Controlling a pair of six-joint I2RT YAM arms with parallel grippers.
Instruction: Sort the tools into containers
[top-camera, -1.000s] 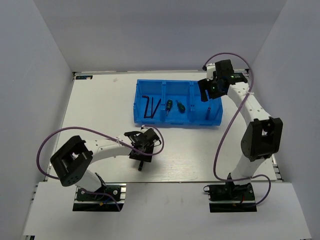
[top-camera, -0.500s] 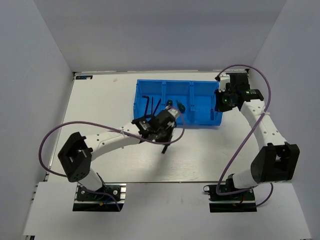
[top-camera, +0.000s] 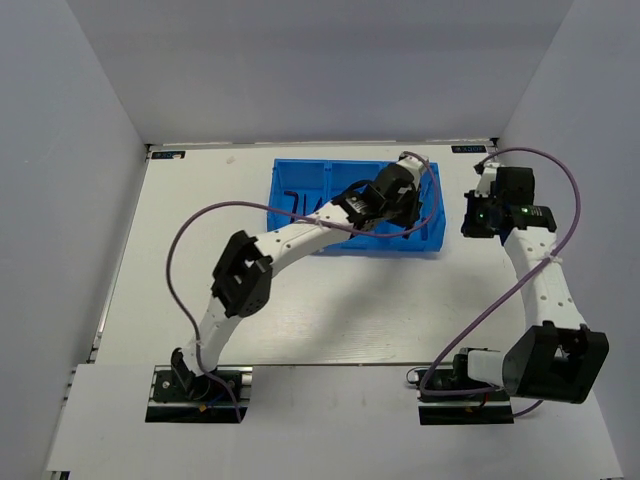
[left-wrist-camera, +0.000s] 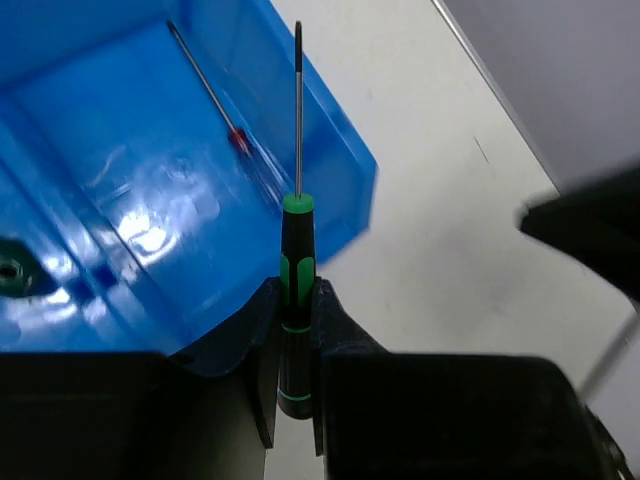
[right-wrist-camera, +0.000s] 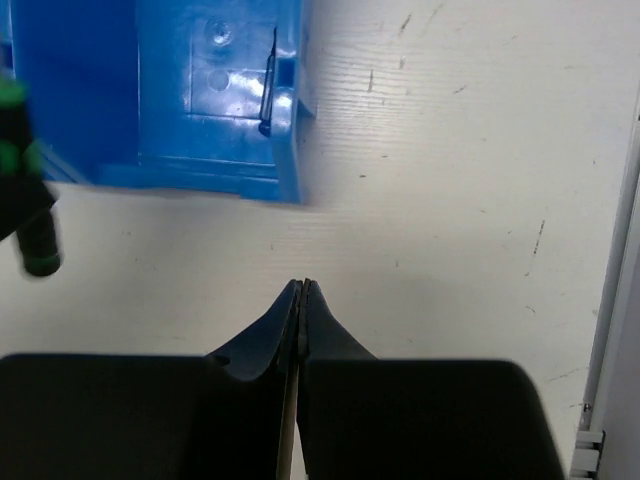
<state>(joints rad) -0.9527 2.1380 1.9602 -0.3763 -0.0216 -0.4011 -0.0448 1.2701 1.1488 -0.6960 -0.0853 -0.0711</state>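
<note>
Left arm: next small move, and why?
Probably shift the left gripper slightly inward over the blue bin before releasing. It holds the green-marked screwdriver above the end compartment, where a slim screwdriver already lies, but its tip pokes past the bin's wall.

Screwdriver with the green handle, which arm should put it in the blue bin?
Left. The left tool holds the screwdriver right over the bin. The right tool is shut, empty, off beside the bin.
</note>
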